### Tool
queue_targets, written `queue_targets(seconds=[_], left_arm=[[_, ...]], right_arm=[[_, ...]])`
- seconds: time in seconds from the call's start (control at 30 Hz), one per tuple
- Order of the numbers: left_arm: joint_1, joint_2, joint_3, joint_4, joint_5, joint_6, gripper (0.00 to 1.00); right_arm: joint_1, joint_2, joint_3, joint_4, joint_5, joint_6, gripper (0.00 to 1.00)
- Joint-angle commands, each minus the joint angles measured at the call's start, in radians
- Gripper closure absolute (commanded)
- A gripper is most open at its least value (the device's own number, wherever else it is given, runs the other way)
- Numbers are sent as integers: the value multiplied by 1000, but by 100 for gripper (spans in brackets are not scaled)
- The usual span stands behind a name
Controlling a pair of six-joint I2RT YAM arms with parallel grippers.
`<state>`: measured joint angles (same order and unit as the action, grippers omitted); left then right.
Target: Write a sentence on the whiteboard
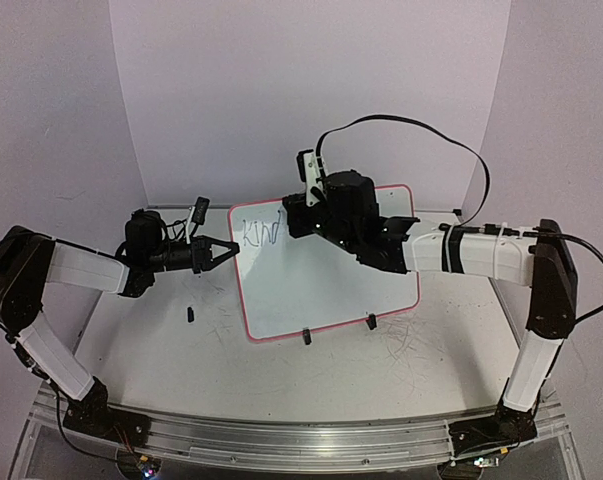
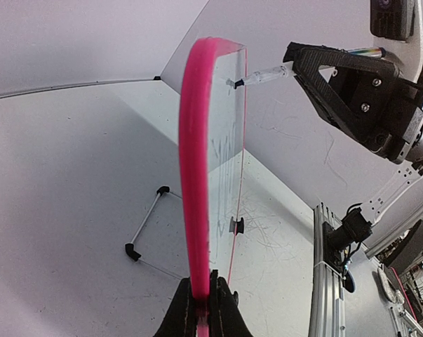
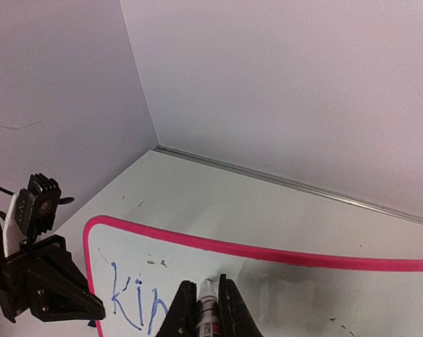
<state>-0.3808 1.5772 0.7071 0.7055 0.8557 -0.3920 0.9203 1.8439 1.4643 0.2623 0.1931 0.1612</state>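
Observation:
The whiteboard point(image 1: 321, 275) with its pink-red frame stands on the table, its two black clip feet at the near edge. My left gripper point(image 1: 224, 252) is shut on the board's left frame edge point(image 2: 197, 175). My right gripper point(image 1: 299, 215) is shut on a marker point(image 3: 208, 309), tip down on the board near its top left. Blue letters "Kin" point(image 3: 137, 305) stand on the board just left of the marker tip; they also show in the top view point(image 1: 262, 233). In the left wrist view the marker tip point(image 2: 238, 82) touches the board face.
A small black piece point(image 1: 190, 314) lies on the table left of the board. A thin rod with black corners is part of the stand behind the board. Grey scribble marks point(image 1: 411, 340) cover the tabletop at the right. Walls stand close behind.

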Motion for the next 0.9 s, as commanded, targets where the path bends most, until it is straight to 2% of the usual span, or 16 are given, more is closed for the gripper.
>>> queue_targets(seconds=[0.0, 0.7, 0.87], left_arm=[[-17, -14, 32, 15, 45, 51, 100], [-15, -12, 36, 8, 41, 54, 100], [-16, -8, 40, 6, 42, 53, 100]], right_arm=[[-12, 10, -3, 6, 16, 3, 100], [16, -80, -187, 3, 21, 62, 100], [17, -129, -159, 9, -61, 49, 100]])
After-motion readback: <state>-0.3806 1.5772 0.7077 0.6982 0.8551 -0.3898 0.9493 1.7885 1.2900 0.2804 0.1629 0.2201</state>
